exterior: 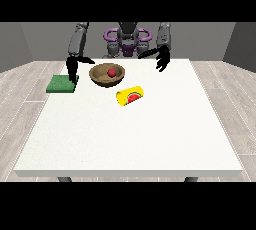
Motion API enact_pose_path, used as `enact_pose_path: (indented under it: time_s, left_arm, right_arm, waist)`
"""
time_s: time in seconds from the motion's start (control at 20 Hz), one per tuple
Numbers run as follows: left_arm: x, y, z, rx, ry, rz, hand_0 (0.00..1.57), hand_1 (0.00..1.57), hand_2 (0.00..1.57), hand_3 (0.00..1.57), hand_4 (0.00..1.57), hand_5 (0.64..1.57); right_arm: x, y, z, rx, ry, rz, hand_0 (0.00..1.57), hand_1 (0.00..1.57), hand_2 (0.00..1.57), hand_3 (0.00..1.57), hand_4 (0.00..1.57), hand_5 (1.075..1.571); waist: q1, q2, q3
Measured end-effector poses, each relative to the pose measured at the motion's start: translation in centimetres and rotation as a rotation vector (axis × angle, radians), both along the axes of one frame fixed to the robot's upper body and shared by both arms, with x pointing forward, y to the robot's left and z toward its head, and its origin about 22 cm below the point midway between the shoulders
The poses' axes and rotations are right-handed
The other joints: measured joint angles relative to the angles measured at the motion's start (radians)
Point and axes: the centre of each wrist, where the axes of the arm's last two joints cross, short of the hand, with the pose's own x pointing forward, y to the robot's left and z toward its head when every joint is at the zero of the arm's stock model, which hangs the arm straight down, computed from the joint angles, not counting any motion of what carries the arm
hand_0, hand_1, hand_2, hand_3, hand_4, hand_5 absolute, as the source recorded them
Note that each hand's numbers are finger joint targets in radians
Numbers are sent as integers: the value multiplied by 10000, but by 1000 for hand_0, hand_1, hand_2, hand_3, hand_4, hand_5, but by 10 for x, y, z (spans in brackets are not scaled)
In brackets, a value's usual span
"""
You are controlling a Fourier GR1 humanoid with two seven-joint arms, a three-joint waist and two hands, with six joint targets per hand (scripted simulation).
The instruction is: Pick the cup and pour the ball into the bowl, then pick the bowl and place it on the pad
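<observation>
A brown wooden bowl (107, 75) stands on the white table (130, 134) near its far edge, with a red ball (112, 72) inside it. A yellow cup (130, 95) with a red picture on its side lies tipped over just in front and to the right of the bowl. A green square pad (61, 84) lies at the table's far left. The hand at the view's left (73, 67) hangs between the pad and the bowl, touching neither, fingers pointing down. Above the far right part of the table hovers the hand at the view's right (162, 58), fingers relaxed, holding nothing.
The table's left edge runs close beside the pad. A wooden floor surrounds the table.
</observation>
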Motion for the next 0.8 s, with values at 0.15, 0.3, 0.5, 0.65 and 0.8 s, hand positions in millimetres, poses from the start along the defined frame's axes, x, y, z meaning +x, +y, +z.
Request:
enact_pose_path:
  time_s: [0.15,0.3,0.5,0.65,0.8]
  left_arm:
    - [2,2,-1,-192,126,80,0,0,0,0,0,1546]
    - [1,-8,10,-158,-52,-321,0,0,0,0,0,1551]
    - [3,-7,21,-160,-393,-614,0,0,0,0,0,1556]
    - [5,-16,38,-62,-774,-874,0,0,0,0,0,1558]
    - [4,-24,42,-57,-863,-1106,0,0,0,0,0,1559]
  right_arm:
    - [-8,8,-13,29,208,53,0,0,0,0,193,1549]
    - [-13,5,-26,276,207,-299,0,0,0,0,260,1550]
    - [-17,0,-29,516,-199,-402,0,0,0,0,143,1530]
    - [-23,-6,-30,525,-611,-633,0,0,0,0,151,1525]
    - [-27,-9,-31,531,-675,-888,0,0,0,0,227,1532]
  waist:
    - [-99,-105,4]
    - [293,34,5]
    - [477,204,-207]
    - [714,417,-362]
    - [870,507,-453]
